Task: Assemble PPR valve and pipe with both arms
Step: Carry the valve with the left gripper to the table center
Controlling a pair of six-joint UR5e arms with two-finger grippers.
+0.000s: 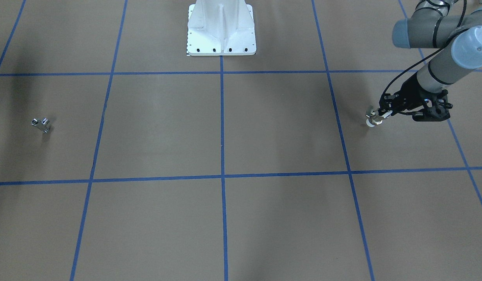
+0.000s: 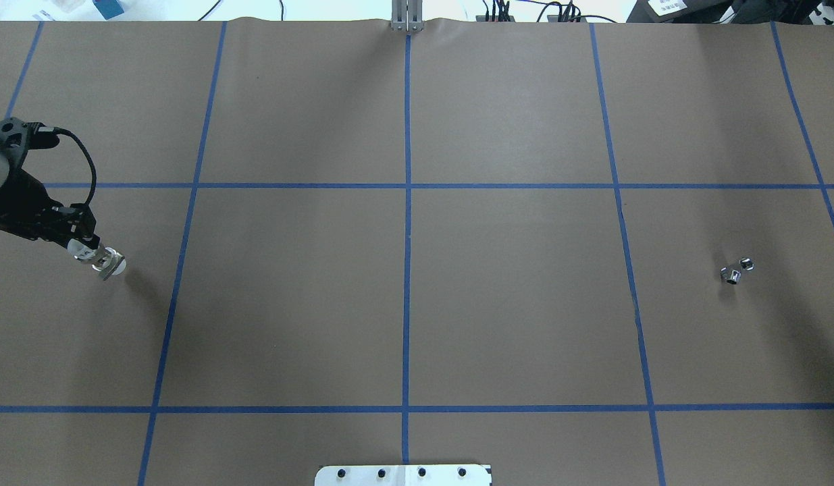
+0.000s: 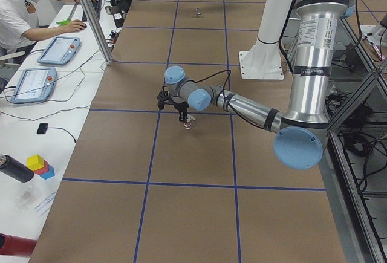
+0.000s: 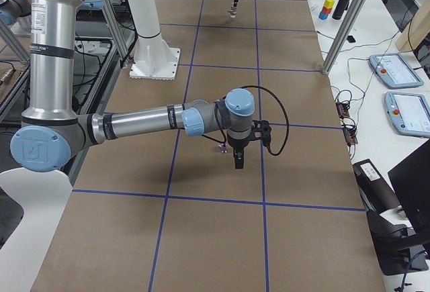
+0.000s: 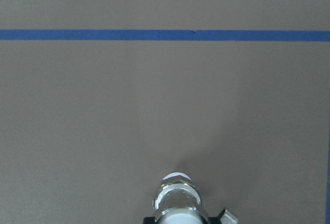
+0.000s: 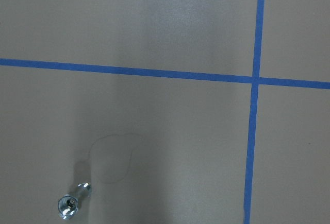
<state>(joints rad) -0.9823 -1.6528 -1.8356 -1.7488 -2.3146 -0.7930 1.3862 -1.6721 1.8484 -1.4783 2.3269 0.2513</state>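
My left gripper (image 1: 382, 112) is shut on the PPR valve (image 1: 373, 118), a white cylinder with a metal-ringed middle. It holds the valve low over the brown table at my far left, open end pointing away from the gripper. The valve also shows in the overhead view (image 2: 108, 264) and in the left wrist view (image 5: 178, 199). The pipe (image 1: 41, 124), a small chrome T-shaped fitting, lies alone on the table at my far right (image 2: 735, 271). It shows at the lower left of the right wrist view (image 6: 69, 203). My right gripper (image 4: 238, 163) hangs beside the pipe; I cannot tell whether it is open.
The white pedestal base (image 1: 221, 31) stands at the table's middle on the robot's side. Blue tape lines (image 2: 407, 202) divide the brown table into squares. An operator (image 3: 24, 9) sits at a side bench with tablets, behind an aluminium post (image 3: 91, 15).
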